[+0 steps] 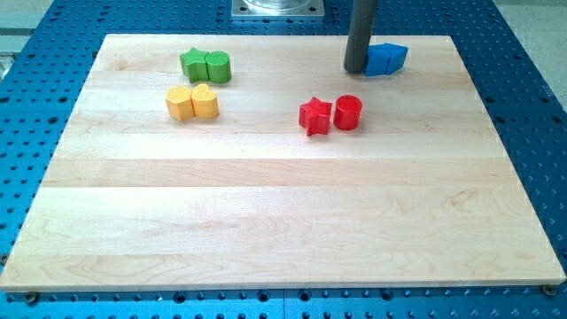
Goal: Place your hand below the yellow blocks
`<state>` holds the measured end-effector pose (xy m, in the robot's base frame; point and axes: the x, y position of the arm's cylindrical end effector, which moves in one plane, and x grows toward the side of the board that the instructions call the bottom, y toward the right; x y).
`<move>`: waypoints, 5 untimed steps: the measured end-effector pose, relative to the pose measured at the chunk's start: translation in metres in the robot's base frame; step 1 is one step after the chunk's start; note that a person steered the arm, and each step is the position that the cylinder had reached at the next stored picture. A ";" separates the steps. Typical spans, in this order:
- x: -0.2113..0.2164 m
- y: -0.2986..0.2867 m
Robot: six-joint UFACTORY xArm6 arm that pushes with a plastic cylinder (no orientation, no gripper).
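Two yellow blocks sit side by side at the view's upper left: a yellow hexagon (180, 103) and a yellow heart (205, 102), touching each other. My tip (355, 69) is at the view's top, right of centre, far to the right of the yellow blocks and slightly above their row. It stands against the left side of a blue block (387, 59).
A green star (193, 64) and a green rounded block (218, 66) sit just above the yellow pair. A red star (314, 116) and a red cylinder (348, 112) sit near the centre. The wooden board (283, 221) lies on a blue perforated table.
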<state>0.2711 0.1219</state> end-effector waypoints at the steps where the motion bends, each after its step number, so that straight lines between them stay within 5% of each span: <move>1: 0.009 0.008; 4: 0.127 -0.180; 5: 0.129 -0.281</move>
<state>0.3998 -0.1589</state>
